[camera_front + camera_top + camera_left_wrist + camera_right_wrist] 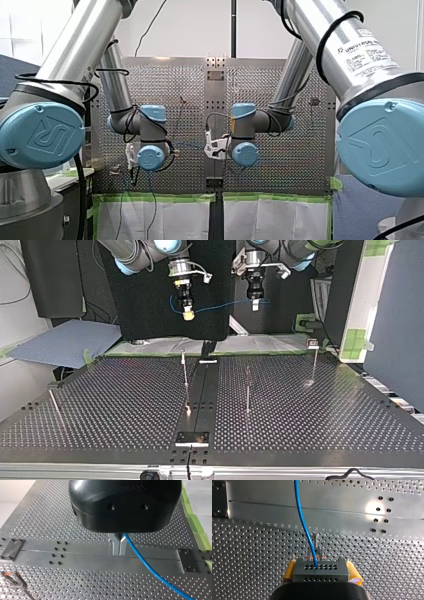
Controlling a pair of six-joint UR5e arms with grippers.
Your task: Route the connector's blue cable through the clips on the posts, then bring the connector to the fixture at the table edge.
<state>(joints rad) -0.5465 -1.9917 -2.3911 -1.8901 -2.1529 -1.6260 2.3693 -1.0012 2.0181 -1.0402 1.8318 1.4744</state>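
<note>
High over the far side of the table, a blue cable sags between my two grippers. The grey connector sits between the yellow pads of my right gripper, which is shut on it; this gripper hangs at the top view's left. From the connector's face the cable leads away over the table. My left gripper has its metal fingers shut on the cable; it hangs at the top view's right. Directly under the connector stands a clip post.
Thin posts stand on the perforated table: one left of the centre rail, one right of it, one far right, one leaning near the left edge. A small plate sits at the near edge. Another clip shows beside my left gripper.
</note>
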